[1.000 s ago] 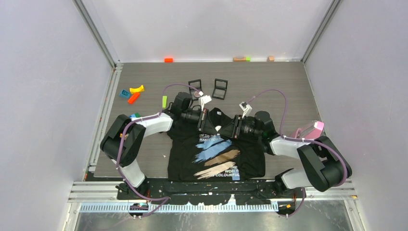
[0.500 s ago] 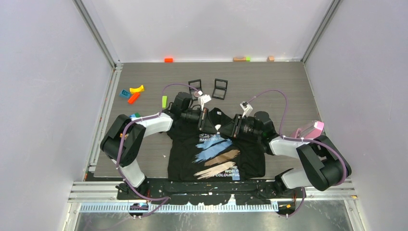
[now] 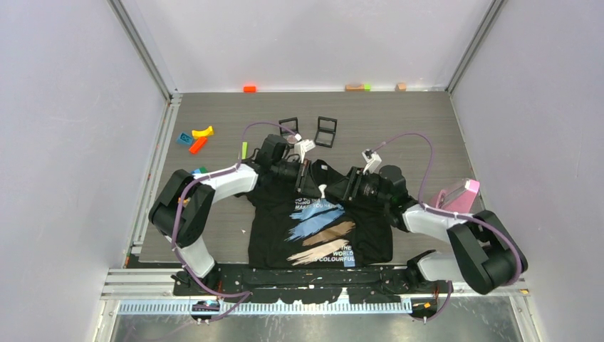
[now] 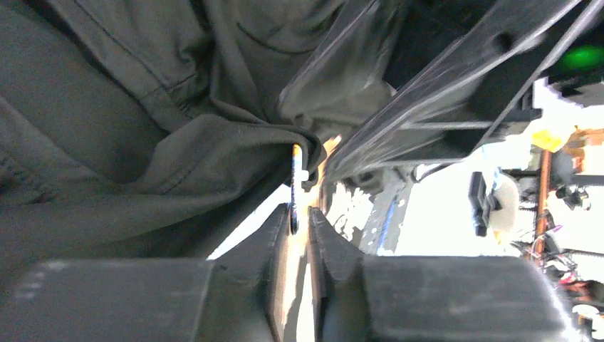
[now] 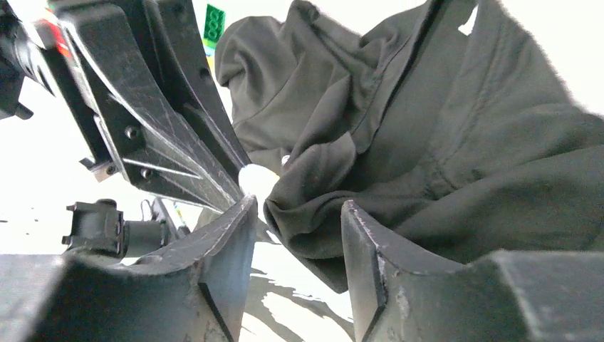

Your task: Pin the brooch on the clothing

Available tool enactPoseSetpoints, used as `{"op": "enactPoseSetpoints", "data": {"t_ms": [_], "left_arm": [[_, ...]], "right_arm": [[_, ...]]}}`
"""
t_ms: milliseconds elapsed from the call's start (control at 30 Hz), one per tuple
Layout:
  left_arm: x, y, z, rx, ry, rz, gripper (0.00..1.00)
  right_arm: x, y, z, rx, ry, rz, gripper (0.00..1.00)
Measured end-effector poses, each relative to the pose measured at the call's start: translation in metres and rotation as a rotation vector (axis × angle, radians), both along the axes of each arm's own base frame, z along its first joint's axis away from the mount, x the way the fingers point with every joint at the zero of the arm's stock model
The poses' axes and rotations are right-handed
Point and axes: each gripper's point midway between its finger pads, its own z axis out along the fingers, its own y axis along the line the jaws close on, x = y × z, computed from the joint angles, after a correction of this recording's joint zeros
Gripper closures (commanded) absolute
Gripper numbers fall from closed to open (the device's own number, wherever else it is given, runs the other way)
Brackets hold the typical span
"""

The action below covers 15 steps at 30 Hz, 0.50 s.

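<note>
The left gripper [image 4: 299, 217] is pressed almost together on the brooch [image 4: 294, 187], pinching its thin pin. The pin's tip meets a lifted fold of the black T-shirt [image 3: 274, 239] near the collar. The right gripper [image 5: 299, 214] has that same fold between its parted fingers.

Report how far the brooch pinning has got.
Done: the clothing lies spread out, with its collar end bunched up between both arms. In hand: the left gripper pinches the brooch, whose metal pin meets a fabric fold. The right gripper has a fold between its parted fingers, but whether it grips is unclear. Left: pushing the pin through, fastening it and letting go. No fastened brooch shows yet.
</note>
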Motion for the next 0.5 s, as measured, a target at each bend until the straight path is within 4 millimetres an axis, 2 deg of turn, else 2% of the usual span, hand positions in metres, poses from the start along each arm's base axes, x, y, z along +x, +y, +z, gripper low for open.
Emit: {"op": "enactPoseSetpoints", "data": {"t_ms": [100,167,300,367,500], "left_arm": [[-0.001,0.003,-0.005,0.038,0.014,0.012,0.48],[0.000,0.006,-0.008,0.073,0.020,0.026,0.37],[0.006,0.013,-0.008,0.141,0.010,0.058,0.27],[0.010,0.017,-0.004,0.174,-0.013,0.079,0.23],[0.020,0.027,0.016,0.220,-0.061,0.144,0.19]], "right_arm": [[0.003,-0.009,0.008,-0.019,-0.032,-0.040,0.33],[0.003,-0.014,0.017,-0.032,-0.066,-0.061,0.28],[0.002,-0.024,0.028,-0.068,-0.114,-0.099,0.25],[0.001,-0.032,0.027,-0.108,-0.117,-0.125,0.25],[0.003,-0.049,0.025,-0.212,-0.097,-0.186,0.24]]}}
